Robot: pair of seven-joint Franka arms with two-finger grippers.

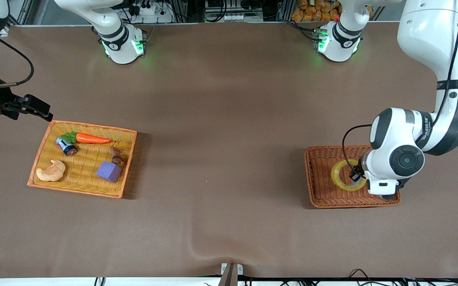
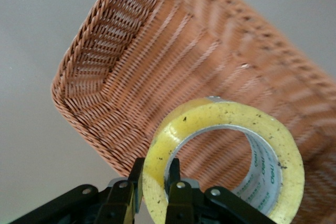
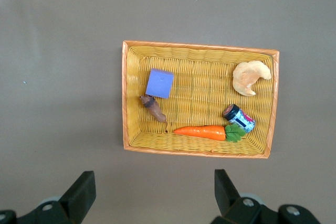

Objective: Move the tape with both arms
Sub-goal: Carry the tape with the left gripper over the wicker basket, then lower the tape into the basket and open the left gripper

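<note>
bare table (image 1: 221,131) between baskets, brown basket (image 1: 316,186) walls around tape (image 1: 338,174)

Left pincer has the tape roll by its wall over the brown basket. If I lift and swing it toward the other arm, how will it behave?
The tape is a thick ring, so probably stiff. The left pincer clamps only one wall, so it may pivot or swing. Its glossy side looks slippery; if dropped on edge, it would likely roll within the brown basket.

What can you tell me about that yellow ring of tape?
The tape is a thick, translucent yellowish roll with a grey-white inner core bearing printed lettering, and dark specks on its side. The left gripper pinches its wall, one of the fingers inside the ring, one outside. It stands tilted over the brown wicker basket.
</note>
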